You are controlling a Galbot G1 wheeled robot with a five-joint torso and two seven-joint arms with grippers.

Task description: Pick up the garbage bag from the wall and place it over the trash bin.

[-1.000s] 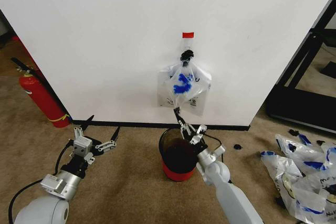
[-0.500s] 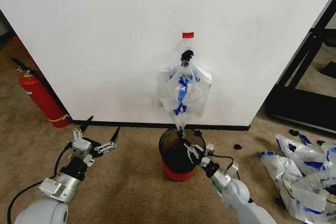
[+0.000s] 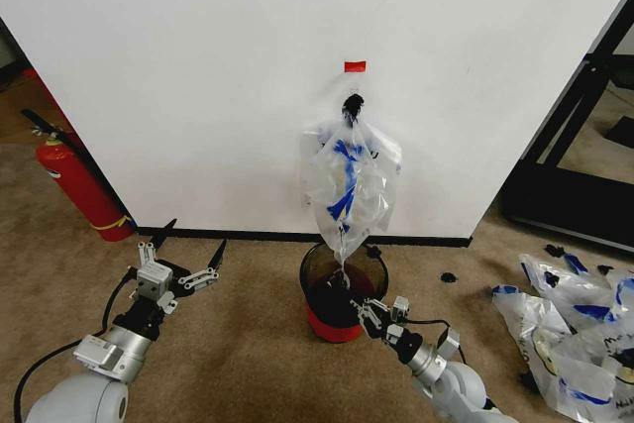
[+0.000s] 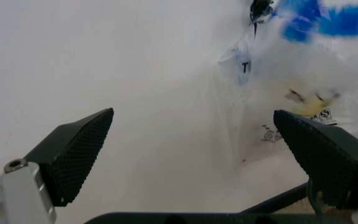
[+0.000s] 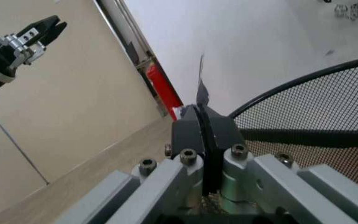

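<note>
Right gripper (image 3: 349, 284) sits low over the trash bin (image 3: 342, 296), at its rim on my side. In the right wrist view my two pads (image 5: 205, 122) are pressed together with a thin sliver of plastic sticking out between them, so I read it as clamped on the bottom tip of the garbage bag (image 3: 349, 180).

Bag hangs from a black hook (image 3: 350, 104) on the white wall (image 3: 198, 66), just below a small red tape mark (image 3: 355, 66). It is stretched into a teardrop: wide near the top, narrowing to a point that reaches the bin's mouth. Blue print shows through the film; the left wrist view also catches a yellow patch and some small black lettering on it.

Bin stands on the brown carpet (image 3: 238, 344) right against the wall's black baseboard, directly under the bag. Dark walls, red base.

Left gripper (image 3: 178, 260) hovers above the carpet well left of the bin, fingers spread wide, nothing between them, facing the wall.

Red fire extinguisher (image 3: 79, 185) leans at the wall's far left end. Pile of similar printed bags (image 3: 570, 329) lies on the carpet at far right.
</note>
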